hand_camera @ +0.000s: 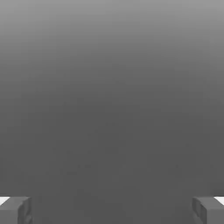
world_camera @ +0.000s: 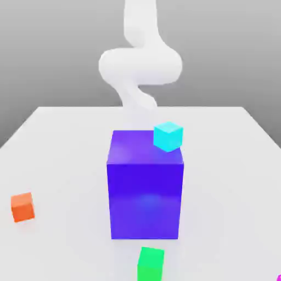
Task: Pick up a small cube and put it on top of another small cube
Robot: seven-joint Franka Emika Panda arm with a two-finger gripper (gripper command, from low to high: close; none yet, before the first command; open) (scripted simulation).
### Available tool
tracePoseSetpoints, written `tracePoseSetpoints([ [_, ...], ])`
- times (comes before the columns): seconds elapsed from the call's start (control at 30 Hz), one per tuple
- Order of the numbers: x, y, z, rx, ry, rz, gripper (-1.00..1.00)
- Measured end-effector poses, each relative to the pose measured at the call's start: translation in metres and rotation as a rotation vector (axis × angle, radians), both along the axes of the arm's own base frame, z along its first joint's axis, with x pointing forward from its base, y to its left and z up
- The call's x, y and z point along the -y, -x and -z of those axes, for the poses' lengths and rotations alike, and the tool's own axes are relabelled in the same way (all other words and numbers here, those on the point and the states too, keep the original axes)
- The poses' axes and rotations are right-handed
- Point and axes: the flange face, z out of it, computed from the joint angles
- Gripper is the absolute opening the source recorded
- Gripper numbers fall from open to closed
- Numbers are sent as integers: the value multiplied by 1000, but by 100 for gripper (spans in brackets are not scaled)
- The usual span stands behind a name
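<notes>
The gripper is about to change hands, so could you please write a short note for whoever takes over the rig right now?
Gripper: fingers wide open, nothing between them.
Cubes: the cyan one is at the big blue-violet block, by its top right in the exterior view; whether it rests there I can't tell. The orange-red cube is on the table at that view's left, the green one in front of the block.
Done: no small cube is stacked on another.
Left: choose the pair, as the task names no colours, then pick, place and release.
</notes>
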Motion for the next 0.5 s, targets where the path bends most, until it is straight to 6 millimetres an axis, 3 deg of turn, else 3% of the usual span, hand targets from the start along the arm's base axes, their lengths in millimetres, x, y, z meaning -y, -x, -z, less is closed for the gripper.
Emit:
tracePoseSetpoints([
  [0.27,-59,-90,85,-177,25,-41,0],
  [0.5,-117,-145,178,-326,46,-85,0],
])
